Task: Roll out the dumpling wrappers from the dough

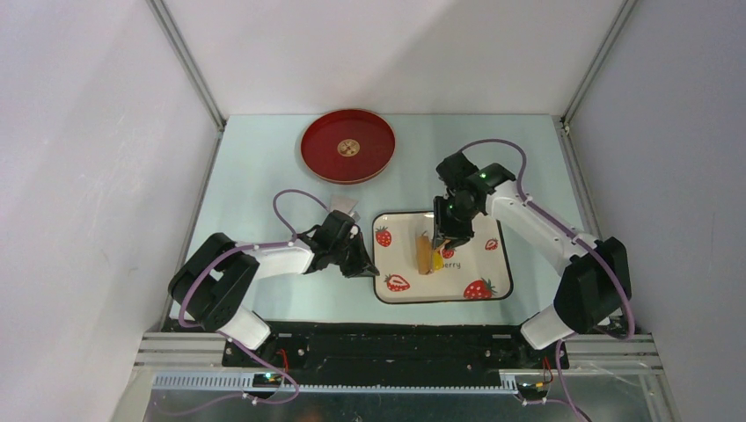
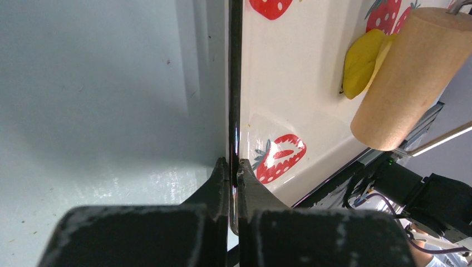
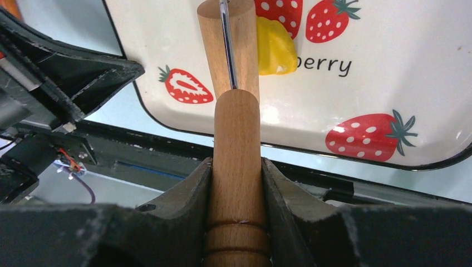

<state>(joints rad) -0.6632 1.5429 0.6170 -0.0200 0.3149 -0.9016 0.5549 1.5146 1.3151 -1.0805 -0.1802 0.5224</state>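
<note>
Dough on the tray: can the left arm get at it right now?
Probably not: the left hand is shut on the tray rim, and the roller in the right hand lies against the dough.

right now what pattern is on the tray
White tray, red strawberries, black rim; clearest in the right wrist view.

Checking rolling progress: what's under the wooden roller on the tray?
Yellow dough pokes out from under the roller on one side, lying on the tray. Whatever dough is pressed beneath the roller is covered, so its spread can't be seen.
</note>
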